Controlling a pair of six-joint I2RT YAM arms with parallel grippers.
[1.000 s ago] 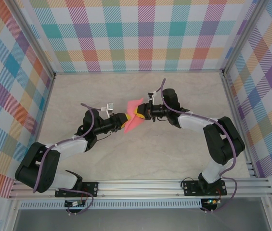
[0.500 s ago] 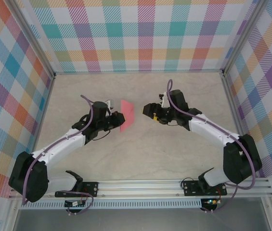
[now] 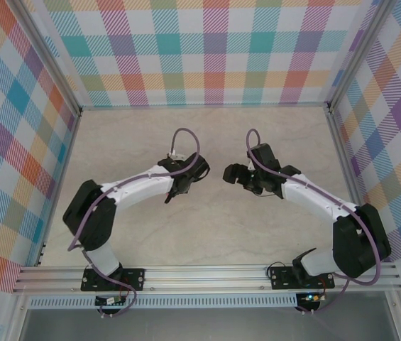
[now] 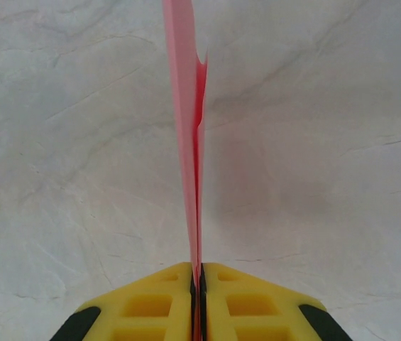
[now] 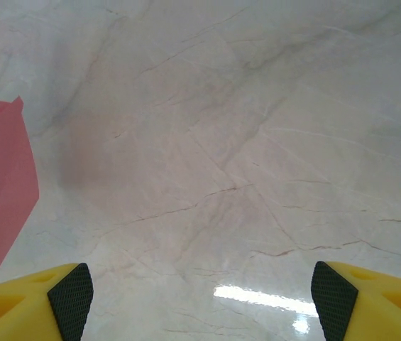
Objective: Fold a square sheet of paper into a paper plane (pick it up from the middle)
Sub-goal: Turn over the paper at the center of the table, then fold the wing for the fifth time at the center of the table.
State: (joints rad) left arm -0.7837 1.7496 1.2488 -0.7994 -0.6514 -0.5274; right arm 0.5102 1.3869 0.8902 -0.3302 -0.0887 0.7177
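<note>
The folded paper looks thin and matt, salmon-pink, with a slightly ragged edge. My left gripper has moulded yellow plastic fingers, dull-finished with black trim; the right gripper is the same plastic. The bench is smooth, marble-veined and faintly glossy, with glare at five o'clock in the right wrist view. The rail at six o'clock is brushed metal.

White arms (purple cables), yellow end effectors.
</note>
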